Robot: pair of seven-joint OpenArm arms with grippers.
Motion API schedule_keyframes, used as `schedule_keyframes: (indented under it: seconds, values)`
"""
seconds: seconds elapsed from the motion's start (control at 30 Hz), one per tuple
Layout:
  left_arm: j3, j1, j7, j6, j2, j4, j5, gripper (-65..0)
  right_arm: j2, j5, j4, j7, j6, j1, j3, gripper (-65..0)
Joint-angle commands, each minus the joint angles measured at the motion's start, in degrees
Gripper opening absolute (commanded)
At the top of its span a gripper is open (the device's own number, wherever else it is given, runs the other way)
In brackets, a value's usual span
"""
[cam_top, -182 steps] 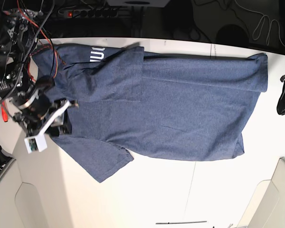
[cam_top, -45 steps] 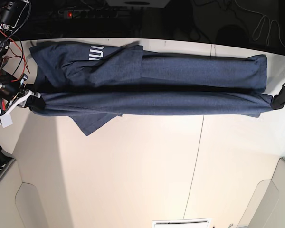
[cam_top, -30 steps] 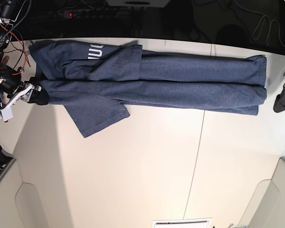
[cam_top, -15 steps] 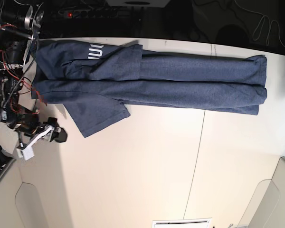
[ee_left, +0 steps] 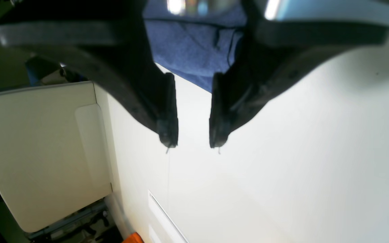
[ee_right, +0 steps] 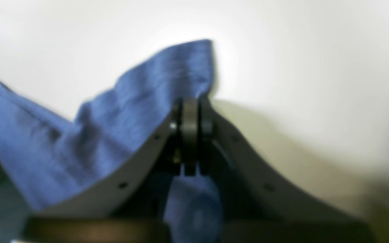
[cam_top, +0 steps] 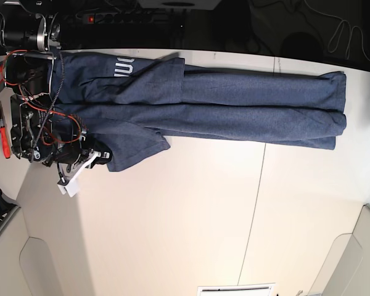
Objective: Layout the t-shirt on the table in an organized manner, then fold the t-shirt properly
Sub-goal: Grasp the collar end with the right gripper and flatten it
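The t-shirt [cam_top: 222, 108] lies along the table's [cam_top: 191, 234] far edge, already folded lengthwise; the loose sleeve remains, seemingly pinched by the right gripper [ee_right: 190, 130]; the left gripper [ee_left: 190, 143] hangs parted, empty.

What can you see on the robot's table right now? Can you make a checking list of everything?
Surface: off-white table, bare in front, thin dark seam across it.
Job's things: dark blue t-shirt folded into a long band along the far edge, one sleeve sticking out toward the front.
Clutter: red-handled screwdriver on the table, left of the shirt.
Hands: right hand shut on the t-shirt's sleeve corner; left hand open, empty, over bare table beside the shirt's end.
Cables: red and black wires on the right arm; power strip behind the table.
Surroundings: dark, cable loops at the back; lighter rounded panels at the table's corners.
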State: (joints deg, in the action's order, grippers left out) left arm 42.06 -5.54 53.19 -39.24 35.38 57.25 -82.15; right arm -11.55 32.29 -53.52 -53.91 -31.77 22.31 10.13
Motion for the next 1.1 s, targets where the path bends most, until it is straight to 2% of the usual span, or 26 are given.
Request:
schedule_keyframes:
  seconds: [0.0,0.17,0.33,0.5,0.7,0.9,1.07]
  values:
    - [0.39,0.44,-0.61,-0.76,1.64,0.87,-1.57,-45.4,-0.2,2.56,-4.2,-0.94,-0.57,1.57,0.63,-65.0]
    - [0.39,0.46,-0.61,-0.76,1.64,0.87,-1.42,-45.4,2.45,6.36,-20.57,-8.2,-0.57,-2.91,0.94,-65.0]
    - [0.39,0.48,-0.63,-0.76,1.64,0.87,-1.44,-45.4,8.2,8.76,-33.62,-11.1,-0.59,-11.3,0.85,-65.0]
    - [0.39,0.46,-0.61,-0.76,1.64,0.87,-1.4,-45.4,12.37,9.31,-39.17,-11.3,-0.57,-19.74,-1.22,-65.0]
    - [0.39,0.46,-0.61,-0.76,1.64,0.87,-1.4,-45.4,12.66,9.35,-39.65,-12.15,-0.57,-25.86,-5.05,-65.0]
    - [0.39,0.46,-0.61,-0.76,1.64,0.87,-1.22,-45.4,12.63,10.14,-39.65,-12.76,-0.59,-28.72,-5.22,-65.0]
    - [0.39,0.44,-0.59,-0.76,1.64,0.87,-1.2,-45.4,12.48,12.68,-39.98,-15.63,-1.09,-29.73,-5.22,-65.0]
